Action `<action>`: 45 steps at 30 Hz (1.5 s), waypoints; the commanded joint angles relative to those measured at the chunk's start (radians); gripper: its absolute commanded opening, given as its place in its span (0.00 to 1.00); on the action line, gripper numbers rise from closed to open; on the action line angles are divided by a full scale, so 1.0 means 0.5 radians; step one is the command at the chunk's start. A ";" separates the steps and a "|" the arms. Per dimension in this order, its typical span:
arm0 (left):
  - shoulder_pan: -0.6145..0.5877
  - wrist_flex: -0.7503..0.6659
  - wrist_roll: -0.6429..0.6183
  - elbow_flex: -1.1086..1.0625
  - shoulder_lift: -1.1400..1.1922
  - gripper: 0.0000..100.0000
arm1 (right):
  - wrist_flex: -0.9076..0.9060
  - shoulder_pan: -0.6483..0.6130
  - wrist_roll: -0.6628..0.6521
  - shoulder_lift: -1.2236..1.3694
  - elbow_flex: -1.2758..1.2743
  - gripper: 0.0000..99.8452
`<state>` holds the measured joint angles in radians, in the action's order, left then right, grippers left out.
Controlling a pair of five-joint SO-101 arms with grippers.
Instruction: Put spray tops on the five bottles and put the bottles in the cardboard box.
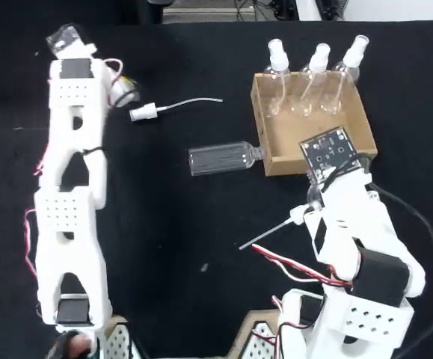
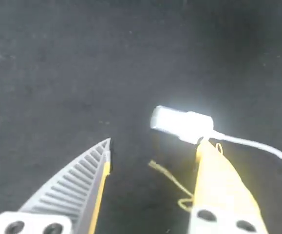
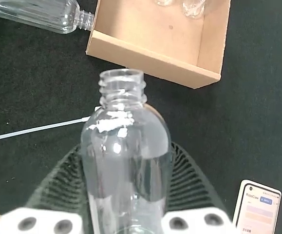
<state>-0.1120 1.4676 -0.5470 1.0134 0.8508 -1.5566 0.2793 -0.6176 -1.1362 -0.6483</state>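
My left gripper (image 2: 155, 153) is open just short of a white spray top (image 2: 182, 124) lying on the black table; the top's thin tube runs off sideways. In the high view this spray top (image 1: 145, 112) lies beside the left gripper (image 1: 123, 91) at the back left. My right gripper (image 3: 126, 168) is shut on a clear uncapped bottle (image 3: 123, 141), held in front of the cardboard box (image 3: 150, 61). Three bottles (image 1: 309, 86) with spray tops stand in the cardboard box (image 1: 272, 153). Another uncapped bottle (image 1: 222, 158) lies against the box's left side. A second spray top (image 1: 298, 215) lies by the right arm.
A phone (image 3: 257, 207) lies on the table near the right arm. Red wires (image 1: 291, 265) trail from the right arm's base. Black table stretches between the two arms.
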 commanded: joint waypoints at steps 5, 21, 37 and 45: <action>0.155 -0.279 0.009 0.155 0.181 0.26 | 0.006 0.034 -0.015 -0.032 0.017 0.01; 0.137 -0.356 0.445 0.167 0.396 0.26 | 0.006 0.034 -0.015 -0.032 0.020 0.01; -0.069 0.000 1.003 0.508 0.460 0.26 | 0.006 0.034 -0.015 -0.032 0.017 0.01; -0.140 0.031 1.108 0.821 0.482 0.26 | 0.006 0.025 -0.015 -0.032 0.023 0.01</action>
<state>-0.1703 1.4753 0.0391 1.3464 1.1116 -1.5566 0.2793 -0.6191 -1.1362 -0.6483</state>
